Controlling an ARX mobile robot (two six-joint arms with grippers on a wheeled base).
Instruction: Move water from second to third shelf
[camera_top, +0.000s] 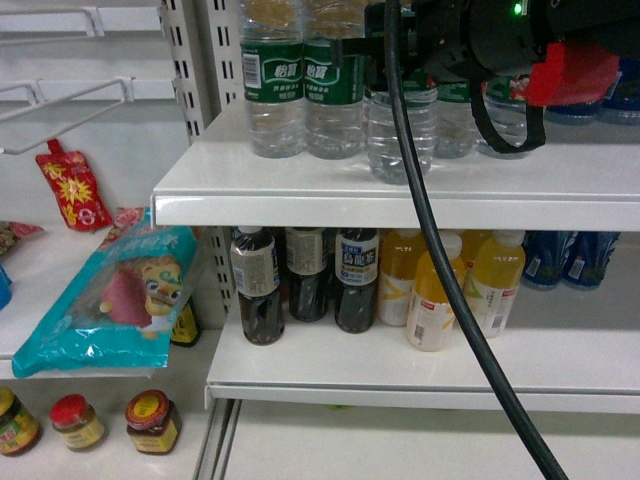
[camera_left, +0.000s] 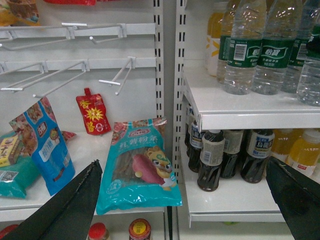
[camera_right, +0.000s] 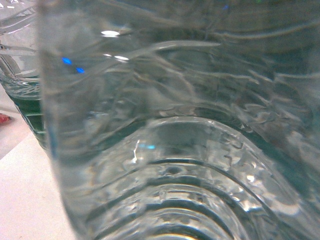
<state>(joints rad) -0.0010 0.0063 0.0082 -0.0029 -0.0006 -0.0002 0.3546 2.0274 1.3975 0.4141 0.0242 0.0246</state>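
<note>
Right gripper (camera_top: 385, 65) at water bottle (camera_top: 400, 135), closure not discernible — grasp step; left gripper (camera_left: 185, 200) parted, idle — next: confirm grip, lift clear.

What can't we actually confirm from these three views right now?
- Right gripper: the head view shows only the arm's dark body and cable in front of the water bottle, so open or shut can't be told.
- Right wrist view: filled by the bottle's blurred ribbed wall; no fingers visible.
- Bottle caps on the upper shelf: cut off by the top edge in the head view.
- Left gripper: open, but only its finger edges show.
</note>
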